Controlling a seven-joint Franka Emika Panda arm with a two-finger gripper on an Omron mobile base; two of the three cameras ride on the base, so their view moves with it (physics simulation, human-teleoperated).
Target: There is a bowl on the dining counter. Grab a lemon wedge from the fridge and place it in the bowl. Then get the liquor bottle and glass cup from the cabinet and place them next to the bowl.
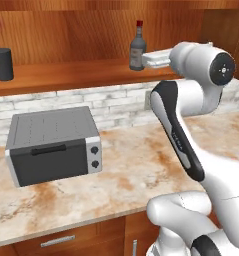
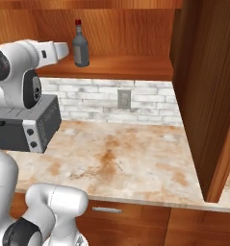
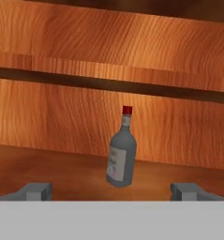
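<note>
Standing upright on the wooden cabinet shelf (image 1: 66,75): grey glass liquor bottle with a red cap and pale label (image 1: 137,47), well to the right of a dark grey tapered glass cup (image 1: 2,64) at the shelf's far left. Same bottle seen in the right base view (image 2: 80,45) and, leaning slightly in the frame, in the hand view (image 3: 121,152), backed by the cabinet's wood-grain rear wall.

Raised to shelf height: white arm's tool (image 3: 111,191), aimed along the shelf at the bottle. Spread wide apart, two small grey finger tips (image 3: 37,191) at the bottom corners of the hand view, bottle centred between them but farther back, not touched. From the left base view, white hand just beside the bottle's right flank; from the right base view, just beside its left flank.

Below the shelf: white brick backsplash (image 2: 102,101) with a grey wall outlet (image 2: 123,98), then the marbled beige stone worktop (image 2: 121,158). Resting on that worktop at left, a boxy silver and dark grey toaster oven with two knobs (image 1: 52,145). Under the worktop edge, wooden drawer fronts with metal handles (image 2: 107,210).
</note>
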